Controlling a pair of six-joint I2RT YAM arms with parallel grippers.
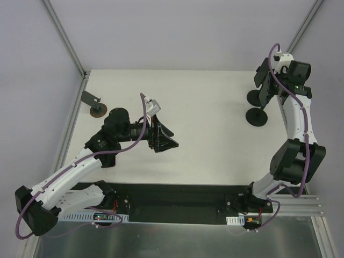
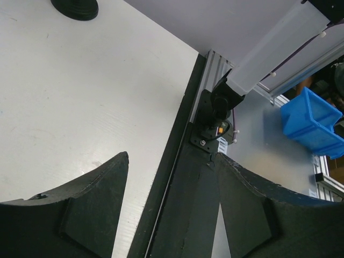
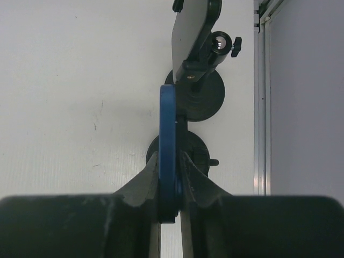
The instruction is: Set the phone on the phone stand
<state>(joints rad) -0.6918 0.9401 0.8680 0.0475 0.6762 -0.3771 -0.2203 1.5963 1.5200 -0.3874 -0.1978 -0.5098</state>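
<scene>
The right gripper (image 3: 169,158), jaws clamped on a slim blue phone (image 3: 167,115) held edge-on, hovers over a black round-based phone stand (image 3: 201,99) on the white tabletop (image 3: 64,80); the left gripper (image 2: 171,158), jaws wide apart, holds nothing.

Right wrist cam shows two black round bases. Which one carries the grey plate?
The farther base, upper in view: the grey plate and a clamp knob rise from it. The nearer base sits mostly hidden behind the blue phone.

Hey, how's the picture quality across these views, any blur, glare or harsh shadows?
Top external: even light, soft shadows, no glare. Left wrist: left gripper dark and underexposed. Right wrist: phone sharp, right gripper around it dark, slightly blurred.
</scene>
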